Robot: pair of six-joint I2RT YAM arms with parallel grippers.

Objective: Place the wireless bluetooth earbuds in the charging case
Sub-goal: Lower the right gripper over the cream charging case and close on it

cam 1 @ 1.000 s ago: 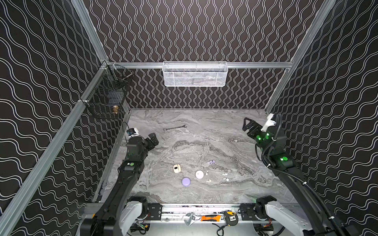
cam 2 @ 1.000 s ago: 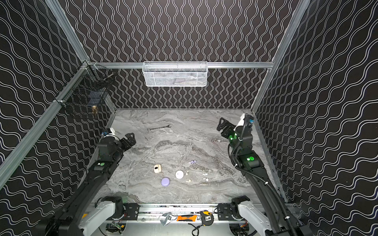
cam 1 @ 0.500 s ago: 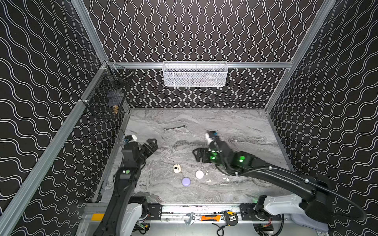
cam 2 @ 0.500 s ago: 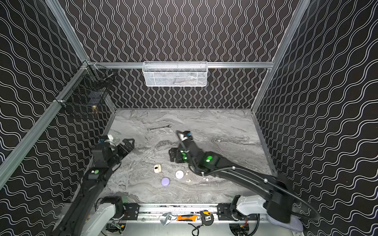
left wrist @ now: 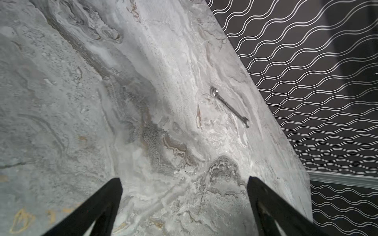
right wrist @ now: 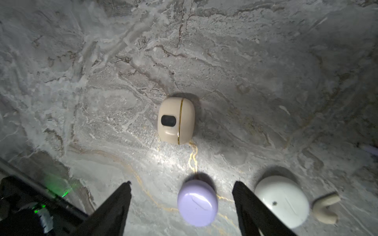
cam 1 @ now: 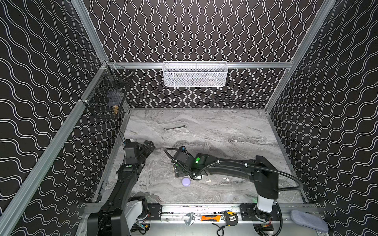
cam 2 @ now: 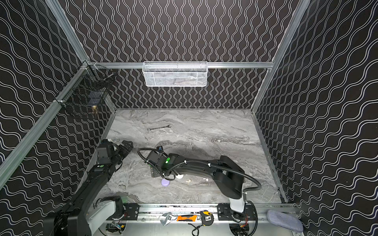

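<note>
Open right jaws either side of lavender charging case [right wrist: 197,202], not touching; cream case [right wrist: 176,120] beyond. Open left jaws over worktop [left wrist: 61,102].

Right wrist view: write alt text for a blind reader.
The right gripper, jaws open, frames a round lavender charging case on the marble table. Beyond lies a cream case with a gold seam; beside the lavender one, a white case and a cream earbud.

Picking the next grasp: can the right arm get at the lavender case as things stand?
Probably yes: in the right wrist view the lavender case lies between the open fingers of the right gripper, both sides free. The white case sits close outside one finger and might get nudged.
</note>
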